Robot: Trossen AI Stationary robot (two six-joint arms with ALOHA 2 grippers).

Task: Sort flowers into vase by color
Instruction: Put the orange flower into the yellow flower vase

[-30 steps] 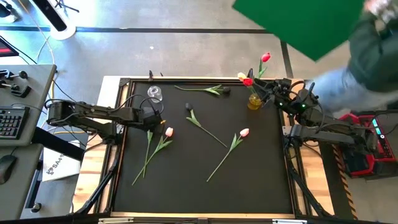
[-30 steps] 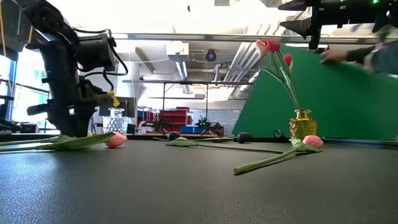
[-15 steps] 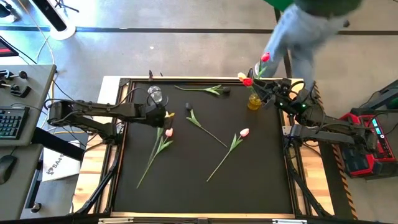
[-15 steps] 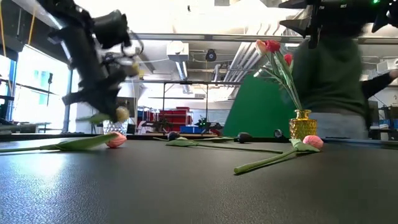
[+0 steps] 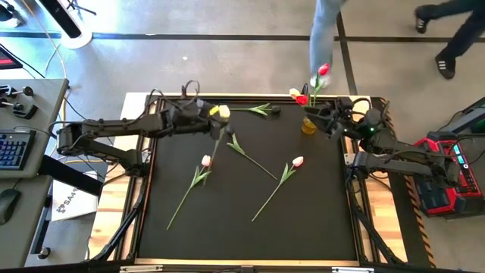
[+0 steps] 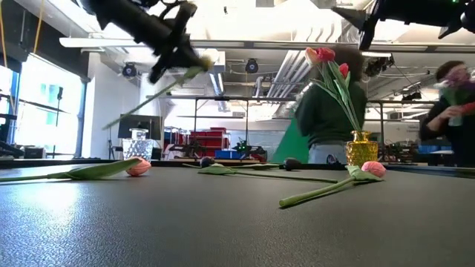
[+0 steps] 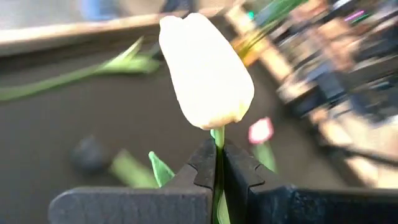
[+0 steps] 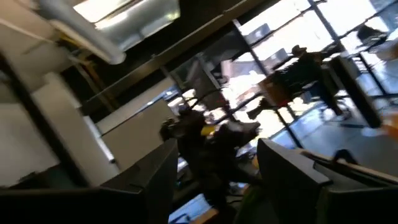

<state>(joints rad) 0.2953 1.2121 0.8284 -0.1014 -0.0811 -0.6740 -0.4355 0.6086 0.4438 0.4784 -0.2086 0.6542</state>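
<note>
pale tulip lifted over the mat's far side

the left gripper pinches a cream-yellow tulip by its green stem. four flowers lie on the mat; three stand in the gold vase. right gripper beside the vase, fingers spread.

Only the partly cut letters "SAA" can be read, printed on a white sign lying just right of the desk.
</note>
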